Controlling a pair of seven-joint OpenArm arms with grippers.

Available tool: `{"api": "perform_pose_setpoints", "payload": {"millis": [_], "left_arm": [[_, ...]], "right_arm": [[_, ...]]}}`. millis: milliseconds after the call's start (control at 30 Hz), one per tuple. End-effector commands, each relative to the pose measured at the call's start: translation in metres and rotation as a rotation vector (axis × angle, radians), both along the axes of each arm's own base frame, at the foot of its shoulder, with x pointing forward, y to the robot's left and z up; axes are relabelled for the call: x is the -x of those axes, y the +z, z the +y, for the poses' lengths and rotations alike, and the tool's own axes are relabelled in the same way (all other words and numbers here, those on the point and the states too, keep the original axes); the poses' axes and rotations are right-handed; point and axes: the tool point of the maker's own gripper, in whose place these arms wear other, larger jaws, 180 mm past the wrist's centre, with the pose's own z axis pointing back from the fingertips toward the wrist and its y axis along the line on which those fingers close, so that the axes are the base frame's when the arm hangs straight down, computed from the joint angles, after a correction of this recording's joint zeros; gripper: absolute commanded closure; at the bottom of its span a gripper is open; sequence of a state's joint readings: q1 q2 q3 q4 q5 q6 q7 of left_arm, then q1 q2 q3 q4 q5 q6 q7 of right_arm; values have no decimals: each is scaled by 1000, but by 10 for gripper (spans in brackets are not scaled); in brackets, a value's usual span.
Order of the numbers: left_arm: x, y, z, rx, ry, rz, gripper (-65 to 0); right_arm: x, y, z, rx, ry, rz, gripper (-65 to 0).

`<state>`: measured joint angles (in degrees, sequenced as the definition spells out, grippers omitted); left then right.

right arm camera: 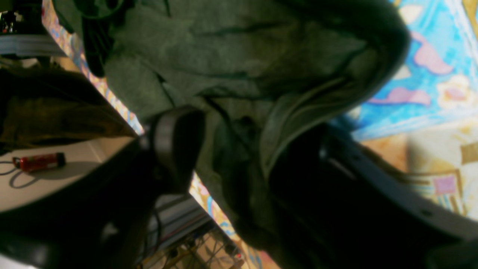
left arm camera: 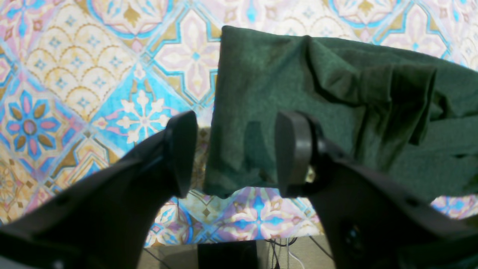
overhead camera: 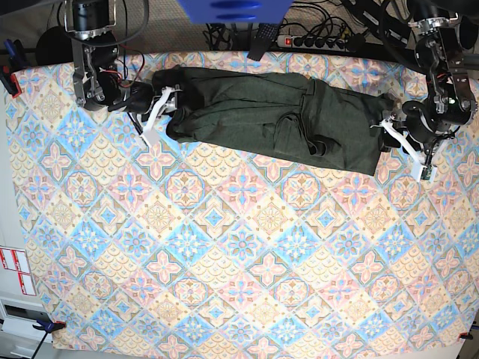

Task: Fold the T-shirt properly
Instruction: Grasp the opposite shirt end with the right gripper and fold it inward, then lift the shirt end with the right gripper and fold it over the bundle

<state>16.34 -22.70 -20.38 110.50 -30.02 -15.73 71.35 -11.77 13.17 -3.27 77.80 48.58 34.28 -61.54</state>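
The dark olive-green T-shirt [overhead camera: 269, 116] lies lengthwise along the back of the patterned table, rumpled with a sleeve folded over its middle. My left gripper [overhead camera: 389, 140] sits at the shirt's right end. In the left wrist view it [left arm camera: 235, 155] stands open, and the T-shirt's [left arm camera: 261, 93] straight edge and corner lie on the table between and beyond its fingers. My right gripper [overhead camera: 161, 112] is at the shirt's left end. In the right wrist view it [right arm camera: 239, 157] stands wide apart, with bunched T-shirt [right arm camera: 224, 56] fabric and a ribbed hem between the fingers.
The patterned tablecloth [overhead camera: 224, 262] covers the whole table. A power strip [overhead camera: 314, 41] and cables run behind the back edge. The right wrist view shows the table's edge and a red object [right arm camera: 39, 161] on the floor below.
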Motion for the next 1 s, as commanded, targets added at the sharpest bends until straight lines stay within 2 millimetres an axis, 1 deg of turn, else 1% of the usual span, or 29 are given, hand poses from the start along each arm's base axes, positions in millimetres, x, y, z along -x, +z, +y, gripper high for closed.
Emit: {"api": "perform_pose_setpoints", "payload": {"millis": [0, 67, 167, 233, 267, 333, 433, 533, 600, 667, 767, 867, 967], "left_arm": [[-6, 10, 4, -15, -2, -38, -332], [-7, 11, 4, -14, -4, -41, -332], [-8, 12, 4, -15, -3, -44, -332], [-8, 12, 4, -15, -2, -45, -332], [-8, 12, 4, -15, -2, -45, -332], [-8, 12, 4, -15, -2, -45, -332], [-8, 13, 5, -16, -1, -47, -332], [-8, 16, 12, -21, 22, -57, -332], [-8, 16, 12, -11, 34, -63, -332], [-15, 20, 11, -10, 35, -81, -332], [-16, 21, 11, -10, 35, -86, -331], [-17, 22, 11, -10, 34, -89, -331], [-17, 23, 12, -11, 38, -92, -331]], "right_arm": [[-7, 1, -2, 4, 4, -8, -322], [-7, -4, -4, 5, -4, 11, -258], [-12, -9, -7, 4, -24, 27, -128], [-17, -10, -10, 4, -37, 28, -71], [-23, -8, -13, 5, -48, 20, -44], [-29, -9, -24, 8, -90, 20, -9], [-37, -8, -47, 15, -179, 12, 0], [-44, -4, -72, 23, -265, 0, 0], [-47, -2, -82, 26, -299, -8, 0], [-49, 0, -92, 35, -321, -17, 0], [-67, 12, -112, 67, -334, -61, 0], [-77, 20, -123, 82, -339, -89, 0], [-90, 31, -140, 117, -339, -126, 0]]}}
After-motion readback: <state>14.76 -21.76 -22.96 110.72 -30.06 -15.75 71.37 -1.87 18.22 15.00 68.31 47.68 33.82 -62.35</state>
